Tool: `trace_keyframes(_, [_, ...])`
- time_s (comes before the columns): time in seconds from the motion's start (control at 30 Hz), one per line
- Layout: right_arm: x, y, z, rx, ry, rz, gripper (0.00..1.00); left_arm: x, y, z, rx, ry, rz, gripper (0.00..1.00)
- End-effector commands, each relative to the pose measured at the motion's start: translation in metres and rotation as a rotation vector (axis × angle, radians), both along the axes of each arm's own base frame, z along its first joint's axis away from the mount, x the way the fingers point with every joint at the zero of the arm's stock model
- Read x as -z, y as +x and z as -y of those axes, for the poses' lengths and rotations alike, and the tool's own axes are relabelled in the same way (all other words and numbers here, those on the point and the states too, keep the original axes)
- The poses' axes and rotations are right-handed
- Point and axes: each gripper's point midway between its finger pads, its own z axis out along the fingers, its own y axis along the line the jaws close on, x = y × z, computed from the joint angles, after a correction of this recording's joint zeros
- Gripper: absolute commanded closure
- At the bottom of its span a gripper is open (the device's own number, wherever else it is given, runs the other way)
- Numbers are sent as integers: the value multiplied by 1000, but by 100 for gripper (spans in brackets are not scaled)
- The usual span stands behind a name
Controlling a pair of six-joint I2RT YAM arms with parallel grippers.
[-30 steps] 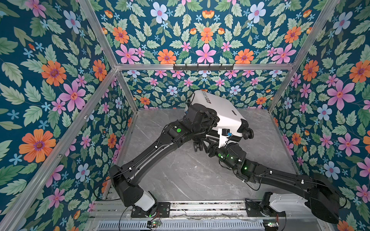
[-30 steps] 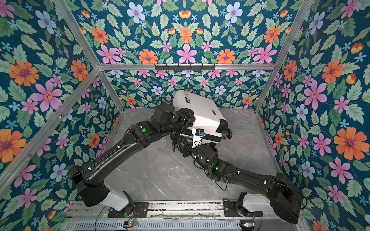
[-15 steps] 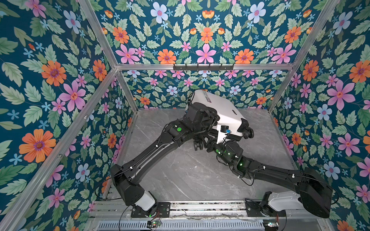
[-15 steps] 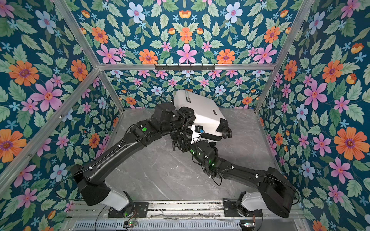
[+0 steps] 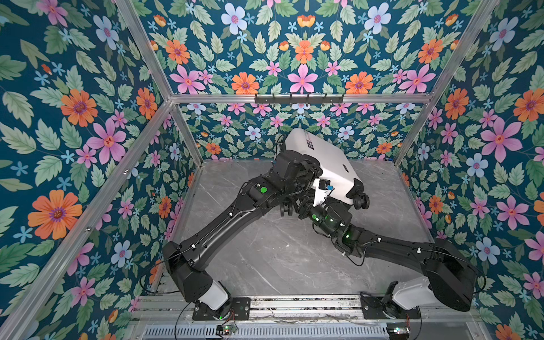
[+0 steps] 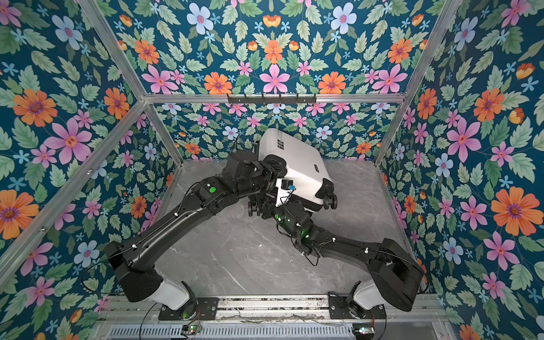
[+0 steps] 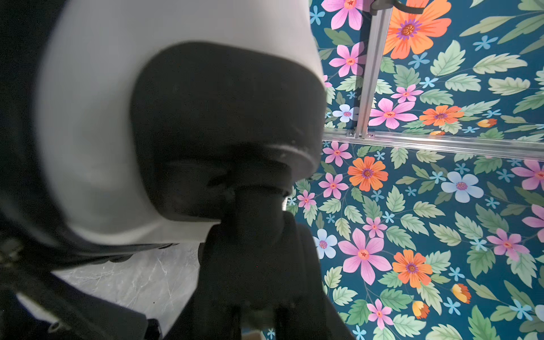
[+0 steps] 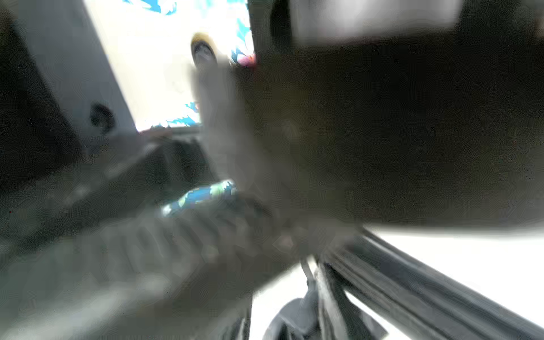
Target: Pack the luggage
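The luggage (image 5: 326,156) (image 6: 297,156), a small white suitcase, is zipped shut and rests tilted at the back of the grey floor, its black wheels facing forward. My left gripper (image 5: 309,172) (image 6: 273,166) is at its upper left corner. In the left wrist view the shell (image 7: 88,117) fills the left part of the frame and a black wheel (image 7: 256,235) sits between the fingers. My right gripper (image 5: 300,203) (image 6: 265,206) reaches under the luggage's near edge beside a lower wheel (image 5: 287,209). The right wrist view is blurred, showing dark shapes close up and glimpses of the floral wall; the jaws cannot be made out.
Floral walls with aluminium posts close in the cell on three sides. A black hook rail (image 5: 298,98) hangs on the back wall. The marble floor (image 5: 265,259) lies between the arms and the front mounting rail (image 5: 294,306).
My right arm has stretched forward and left, bringing its gripper in under the luggage's near edge. The left arm has not moved, and the luggage has tilted and shifted slightly.
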Motion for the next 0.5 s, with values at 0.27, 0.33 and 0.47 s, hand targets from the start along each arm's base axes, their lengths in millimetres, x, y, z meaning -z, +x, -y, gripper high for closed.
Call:
trace_keyframes(0.27, [3, 11, -5, 18, 48, -33, 67, -54, -5, 9, 44, -166, 118, 100])
trace_keyframes(0.33, [7, 10, -2, 26, 61, -47, 67, -53, -5, 7, 42, -165, 118, 100])
trace_keyframes(0.47, [16, 9, 2, 39, 66, -69, 66, -53, -6, 7, 44, -166, 118, 100])
